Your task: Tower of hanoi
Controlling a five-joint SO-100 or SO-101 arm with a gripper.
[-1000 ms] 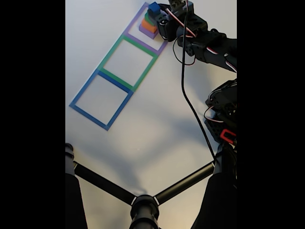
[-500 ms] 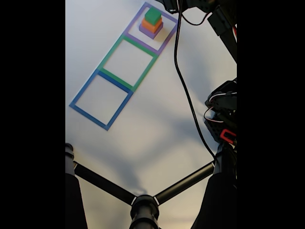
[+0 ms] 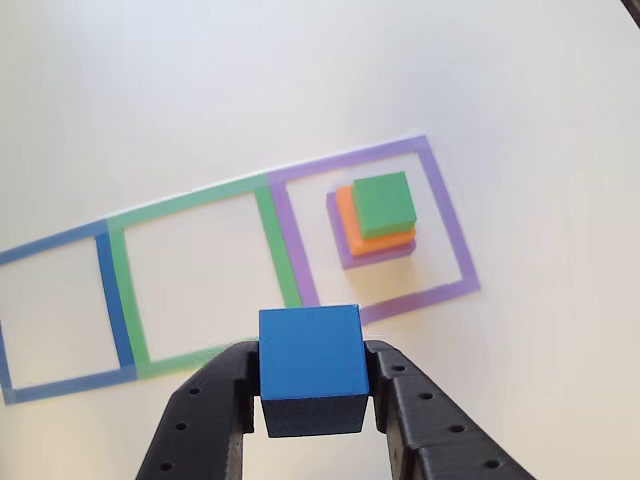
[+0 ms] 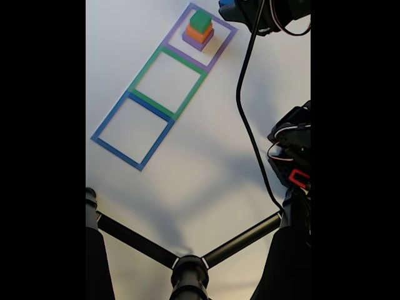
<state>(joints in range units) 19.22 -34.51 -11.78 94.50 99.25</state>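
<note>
Blue cube (image 3: 309,352) — pinched by end effector (image 3: 312,400), raised | green block (image 3: 384,203) tops stack — purple outline (image 3: 448,230)

The blue cube (image 3: 309,352) has left the stack (green block (image 3: 384,203) now on top), lifted clear in the gripper (image 3: 312,400).

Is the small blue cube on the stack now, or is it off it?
Off. The claw holds the blue cube between its fingers, apart from the stack, whose top is the green block.
</note>
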